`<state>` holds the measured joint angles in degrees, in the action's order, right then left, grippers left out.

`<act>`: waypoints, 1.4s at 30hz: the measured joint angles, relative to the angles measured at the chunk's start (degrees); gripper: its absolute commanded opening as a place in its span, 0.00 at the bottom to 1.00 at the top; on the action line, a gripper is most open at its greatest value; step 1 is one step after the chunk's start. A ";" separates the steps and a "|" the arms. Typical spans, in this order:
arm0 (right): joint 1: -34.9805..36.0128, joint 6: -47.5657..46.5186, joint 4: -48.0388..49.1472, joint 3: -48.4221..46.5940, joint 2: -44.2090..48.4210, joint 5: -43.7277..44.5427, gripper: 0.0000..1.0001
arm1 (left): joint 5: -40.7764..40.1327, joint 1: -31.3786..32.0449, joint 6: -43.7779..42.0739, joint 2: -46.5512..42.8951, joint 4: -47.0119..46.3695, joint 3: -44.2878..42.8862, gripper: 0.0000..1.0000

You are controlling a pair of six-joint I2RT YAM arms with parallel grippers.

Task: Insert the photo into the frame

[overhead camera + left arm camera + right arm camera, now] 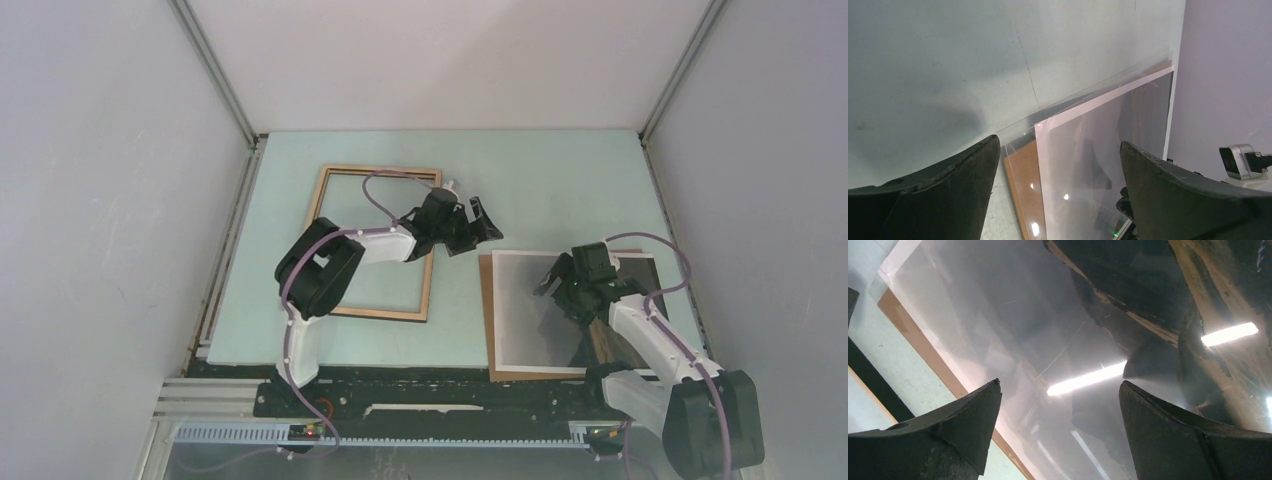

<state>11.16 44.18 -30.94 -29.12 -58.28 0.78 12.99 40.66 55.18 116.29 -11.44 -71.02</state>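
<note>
The frame (328, 210), a light wood rectangle, lies flat at the table's left back, and the green table shows through it. The photo (530, 310), dark grey with a white border, rests on a brown backing board (487, 320) at the right front. My left gripper (478, 232) hovers open between frame and photo, holding nothing. In the left wrist view (1058, 141) it faces the photo (1098, 150), which has a clear sheet's edge (1073, 100) over it. My right gripper (556, 278) hangs open above the photo (998, 315), its jaws (1059, 383) wide apart and empty.
The left arm's forearm crosses the frame's right side. The brown board (913, 335) sticks out past the photo's left and near edges. Grey walls enclose the green table (540, 180) on three sides. A black rail (420, 390) runs along the near edge.
</note>
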 measured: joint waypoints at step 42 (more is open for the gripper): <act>-4.44 -1.42 0.57 0.00 -1.14 -3.45 0.94 | -0.20 0.68 1.99 4.00 -0.52 -3.15 0.98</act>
<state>6.72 42.76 -30.37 -29.12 -59.42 -2.68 12.80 41.34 57.17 120.29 -11.97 -74.17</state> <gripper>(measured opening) 0.944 0.986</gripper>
